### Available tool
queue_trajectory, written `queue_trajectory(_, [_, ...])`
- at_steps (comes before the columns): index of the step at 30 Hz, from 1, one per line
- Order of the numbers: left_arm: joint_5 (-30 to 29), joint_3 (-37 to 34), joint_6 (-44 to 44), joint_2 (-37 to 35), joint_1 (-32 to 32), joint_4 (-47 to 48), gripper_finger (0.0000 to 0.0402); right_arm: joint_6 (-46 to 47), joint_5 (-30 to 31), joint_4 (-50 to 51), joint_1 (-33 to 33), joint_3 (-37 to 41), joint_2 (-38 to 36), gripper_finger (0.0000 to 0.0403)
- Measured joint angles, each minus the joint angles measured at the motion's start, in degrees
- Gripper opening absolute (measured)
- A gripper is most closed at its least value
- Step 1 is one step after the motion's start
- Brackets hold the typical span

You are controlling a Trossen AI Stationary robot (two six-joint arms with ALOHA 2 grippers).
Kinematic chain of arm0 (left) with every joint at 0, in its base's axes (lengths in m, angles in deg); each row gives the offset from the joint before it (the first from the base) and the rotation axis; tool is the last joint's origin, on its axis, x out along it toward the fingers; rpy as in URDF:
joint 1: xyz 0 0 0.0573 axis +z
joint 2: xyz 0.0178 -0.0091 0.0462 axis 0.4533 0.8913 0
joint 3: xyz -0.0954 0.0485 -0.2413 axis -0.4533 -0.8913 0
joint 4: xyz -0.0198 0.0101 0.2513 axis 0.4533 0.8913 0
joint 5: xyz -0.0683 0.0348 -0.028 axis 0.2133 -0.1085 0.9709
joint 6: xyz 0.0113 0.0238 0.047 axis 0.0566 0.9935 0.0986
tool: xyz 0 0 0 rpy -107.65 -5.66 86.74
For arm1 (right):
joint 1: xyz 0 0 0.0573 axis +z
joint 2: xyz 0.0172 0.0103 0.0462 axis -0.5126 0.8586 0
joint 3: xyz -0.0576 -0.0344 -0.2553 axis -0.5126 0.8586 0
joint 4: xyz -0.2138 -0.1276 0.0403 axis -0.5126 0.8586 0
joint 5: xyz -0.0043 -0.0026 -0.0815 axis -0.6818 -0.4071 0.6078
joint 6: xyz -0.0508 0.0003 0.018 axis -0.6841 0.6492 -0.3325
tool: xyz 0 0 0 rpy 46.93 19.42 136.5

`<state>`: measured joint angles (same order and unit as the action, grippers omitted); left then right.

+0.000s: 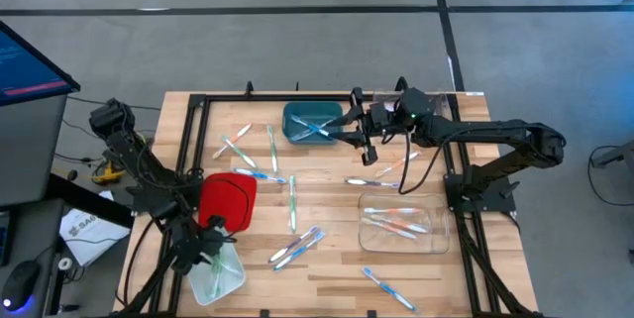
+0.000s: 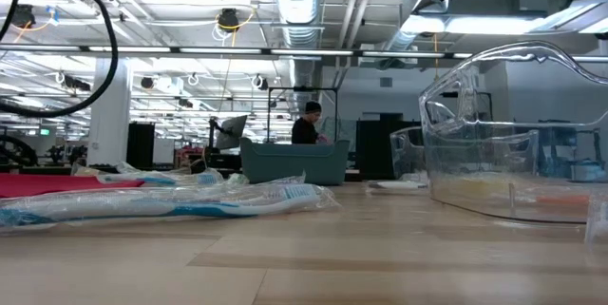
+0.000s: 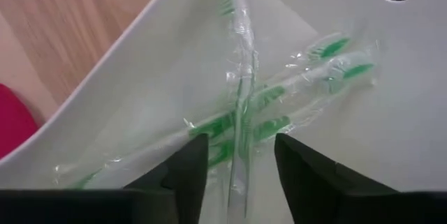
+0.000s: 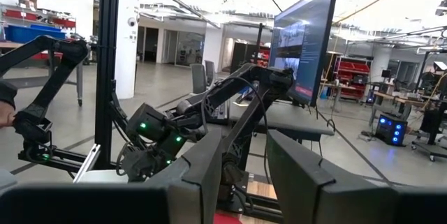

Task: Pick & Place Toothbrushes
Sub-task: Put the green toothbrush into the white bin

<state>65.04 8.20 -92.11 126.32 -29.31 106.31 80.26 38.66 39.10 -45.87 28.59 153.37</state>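
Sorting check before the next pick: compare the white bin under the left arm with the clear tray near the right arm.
The white bin is opaque; the clear tray is see-through. The white bin holds green wrapped toothbrushes; the clear tray holds orange-red and blue ones. The left gripper hovers over the bin; nothing hovers over the tray. Both sit on the table's near half.

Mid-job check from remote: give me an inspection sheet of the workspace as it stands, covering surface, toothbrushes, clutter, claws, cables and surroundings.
Surface: wooden table, black frame round it.
Job's things: wrapped toothbrushes scattered across the table; green toothbrushes in the white bin; blue ones in the teal bin; orange ones in the clear tray; a flat red mat.
Clutter: nothing seen.
Claws: left claw open over the white bin, a green toothbrush between its fingers, not gripped; right claw beside the teal bin, fingers apart, holding nothing.
Cables: black cables off the table's left edge.
Surroundings: monitor at left; person far behind.
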Motion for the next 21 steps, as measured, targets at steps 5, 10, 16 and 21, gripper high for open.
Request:
queue_trajectory(5, [0.2, 0.0, -0.1, 0.0, 0.0, -0.4, 0.0182, 0.0, 0.0, 0.0, 0.0, 0.0, 0.0, 0.0108])
queue_trajectory(10, [0.4, 0.1, -0.2, -0.1, 0.0, -0.7, 0.0190, 0.0, 0.0, 0.0, 0.0, 0.0, 0.0, 0.0108])
queue_trajectory(16, [0.5, 0.1, -1.0, -0.1, 0.0, -1.1, 0.0191, 0.0, 0.0, 0.0, 0.0, 0.0, 0.0, 0.0108])
queue_trajectory(21, [0.6, 0.2, -2.0, -0.1, 0.0, -1.4, 0.0191, 0.0, 0.0, 0.0, 0.0, 0.0, 0.0, 0.0108])
